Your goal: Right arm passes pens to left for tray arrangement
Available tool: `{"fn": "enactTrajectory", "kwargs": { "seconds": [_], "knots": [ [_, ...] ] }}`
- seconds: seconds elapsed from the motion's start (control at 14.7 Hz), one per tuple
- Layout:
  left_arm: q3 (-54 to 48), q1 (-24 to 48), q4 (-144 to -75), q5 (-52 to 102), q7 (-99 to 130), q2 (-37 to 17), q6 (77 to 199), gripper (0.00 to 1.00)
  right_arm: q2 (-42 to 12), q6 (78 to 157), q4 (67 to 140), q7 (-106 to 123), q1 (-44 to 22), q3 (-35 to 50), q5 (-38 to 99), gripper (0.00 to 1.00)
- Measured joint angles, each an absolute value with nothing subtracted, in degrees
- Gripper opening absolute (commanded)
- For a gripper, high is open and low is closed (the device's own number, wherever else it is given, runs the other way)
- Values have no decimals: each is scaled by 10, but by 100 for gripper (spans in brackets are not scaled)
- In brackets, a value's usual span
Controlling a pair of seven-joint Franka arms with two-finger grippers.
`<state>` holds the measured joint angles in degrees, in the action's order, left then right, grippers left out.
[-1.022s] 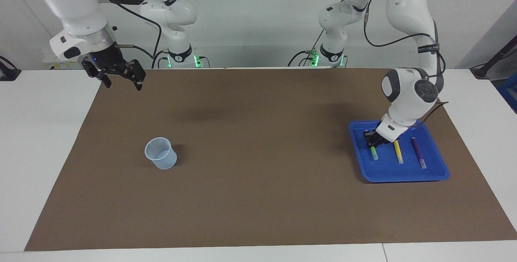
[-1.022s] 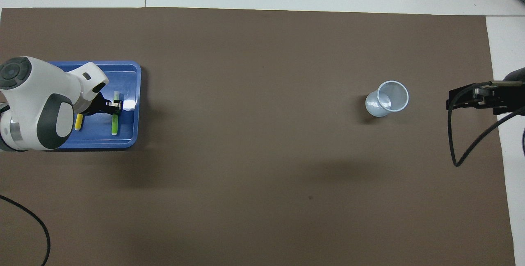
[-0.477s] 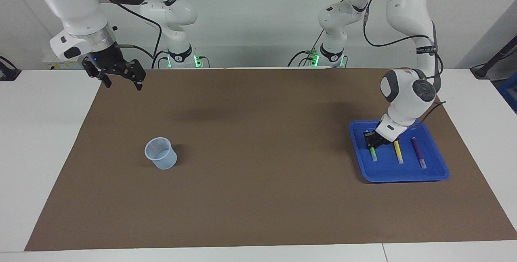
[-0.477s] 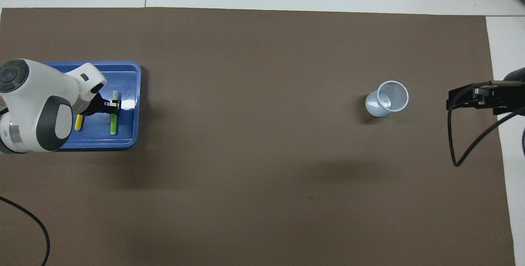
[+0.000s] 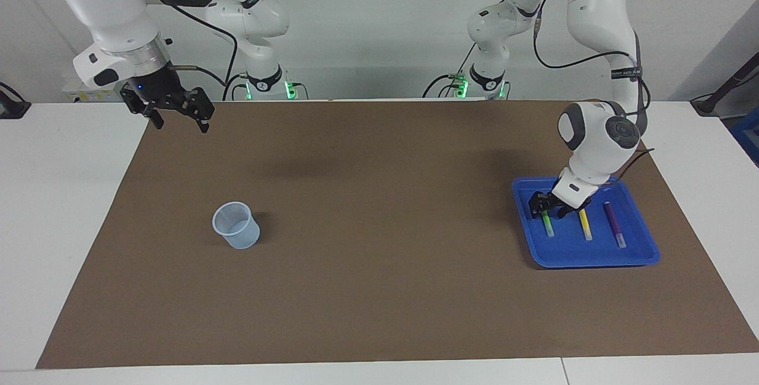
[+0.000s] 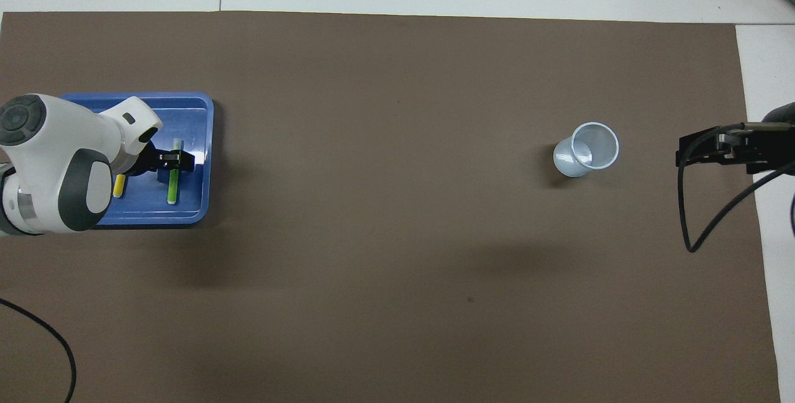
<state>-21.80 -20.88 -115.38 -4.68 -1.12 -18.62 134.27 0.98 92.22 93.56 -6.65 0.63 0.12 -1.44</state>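
The blue tray (image 5: 593,253) (image 6: 192,105) lies toward the left arm's end of the table. Three pens lie side by side in it: green (image 5: 548,226) (image 6: 173,182), yellow (image 5: 585,224) (image 6: 118,185) and purple (image 5: 615,226). In the overhead view the arm hides the purple one. My left gripper (image 5: 547,208) (image 6: 174,159) is low in the tray and open, its fingers standing either side of the green pen's middle. My right gripper (image 5: 181,124) (image 6: 683,153) hangs open and empty above the mat at the right arm's end.
A small translucent pale-blue cup (image 5: 236,225) (image 6: 587,149) stands upright on the brown mat (image 5: 379,290) toward the right arm's end. A black cable (image 6: 714,217) loops down from the right wrist. White table surface borders the mat.
The left gripper's fingers have spread apart from the green pen, which now lies in the tray. The left wrist kept its height. The right arm has stayed still.
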Motion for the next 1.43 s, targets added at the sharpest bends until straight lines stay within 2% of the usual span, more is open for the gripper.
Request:
{"fn": "enactTrajectory", "kwargs": {
  "seconds": [0.2,0.34,0.95,1.43],
  "knots": [
    [-218,-210,-1144,-47,-11,-186,1346,96,10,922,936,-66,6,1,-14,100],
    [-218,-210,-1130,-47,-11,-185,1347,98,10,922,936,-66,6,1,-14,100],
    [-220,-210,-1094,-47,-11,-174,1347,99,10,922,936,-66,6,1,-14,100],
    [-222,-210,-1073,-47,-11,-132,1347,99,10,922,936,-66,6,1,-14,100]
  ]
}}
